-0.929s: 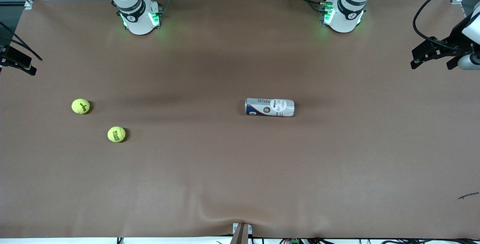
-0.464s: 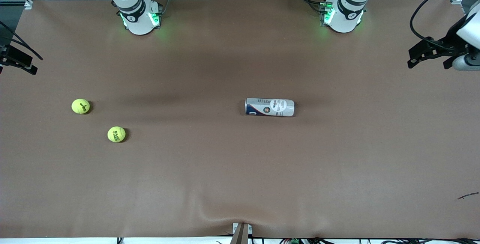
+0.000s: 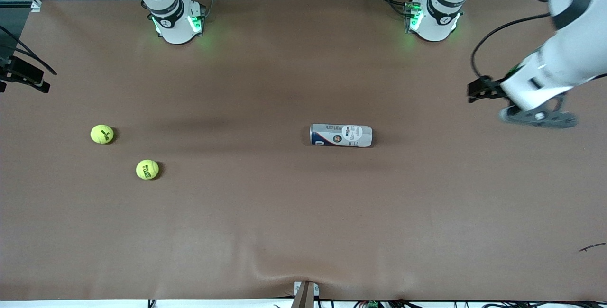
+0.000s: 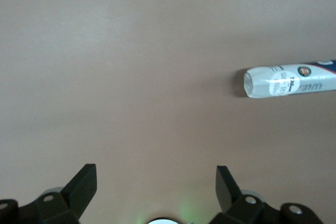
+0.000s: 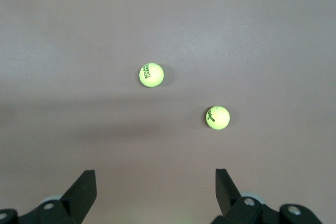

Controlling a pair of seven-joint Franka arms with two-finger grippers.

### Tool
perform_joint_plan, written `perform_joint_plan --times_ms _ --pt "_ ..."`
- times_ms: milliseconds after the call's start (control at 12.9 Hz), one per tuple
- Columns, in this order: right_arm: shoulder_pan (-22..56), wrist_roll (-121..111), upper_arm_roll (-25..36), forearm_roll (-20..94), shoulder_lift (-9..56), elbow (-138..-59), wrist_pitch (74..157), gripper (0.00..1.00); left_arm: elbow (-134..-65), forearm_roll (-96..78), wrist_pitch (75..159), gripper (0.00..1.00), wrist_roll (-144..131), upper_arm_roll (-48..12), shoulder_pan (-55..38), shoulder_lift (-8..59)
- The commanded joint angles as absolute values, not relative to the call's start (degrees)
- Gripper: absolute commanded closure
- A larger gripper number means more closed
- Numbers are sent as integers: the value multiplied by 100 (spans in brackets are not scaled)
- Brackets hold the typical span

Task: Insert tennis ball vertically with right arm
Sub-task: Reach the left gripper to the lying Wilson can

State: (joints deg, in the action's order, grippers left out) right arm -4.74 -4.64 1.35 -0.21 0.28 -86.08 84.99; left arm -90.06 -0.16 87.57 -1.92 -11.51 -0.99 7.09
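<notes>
Two fuzzy yellow-green tennis balls, one (image 3: pixel 102 134) and another (image 3: pixel 147 169) nearer the front camera, rest on the brown table (image 3: pixel 303 213) toward the right arm's end; the clear plastic labelled ball tube (image 3: pixel 341 135) lies sideways mid-table. Left gripper (image 4: pixel 156 190), jaws apart, hangs over the left arm's end; right gripper (image 5: pixel 155 188), jaws apart, hangs above both balls

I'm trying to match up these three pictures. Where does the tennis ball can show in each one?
Front view: tennis ball can lies on its side mid-table.
Left wrist view: same can, lying flat.
Right wrist view: not in it.
Shared landmark: the brown table.
</notes>
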Motion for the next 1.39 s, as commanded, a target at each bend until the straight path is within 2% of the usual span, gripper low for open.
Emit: perform_joint_plan --times_ms 0,232,464,774,1006,1161,1316 --pt "-457 -404 123 -53 52 -8604 8464 0 -8886 -123 8692 0 25 -1544 -123 1071" --pt "-440 -404 114 -53 70 -8613 8289 0 -8850 -18 8963 0 349 -1977 -333 1615" --pt "-431 -396 114 -44 96 -8639 8235 0 -8842 167 9447 0 1526 -2021 -851 2029" --pt "-396 -343 123 27 474 -8657 8552 0 -8842 193 10290 0 2721 -2057 -1334 2890" --pt "-737 -185 141 70 843 -8657 8649 0 -8877 536 10705 0 3418 -2065 -1468 3093" --pt "-974 -19 158 -8 905 -8701 8360 0 -8921 623 11046 0 3524 -2065 -1695 3216" --pt "-1343 193 149 -9 940 -8718 8402 0 -8974 1445 11485 0 3603 -2065 -2029 3435"
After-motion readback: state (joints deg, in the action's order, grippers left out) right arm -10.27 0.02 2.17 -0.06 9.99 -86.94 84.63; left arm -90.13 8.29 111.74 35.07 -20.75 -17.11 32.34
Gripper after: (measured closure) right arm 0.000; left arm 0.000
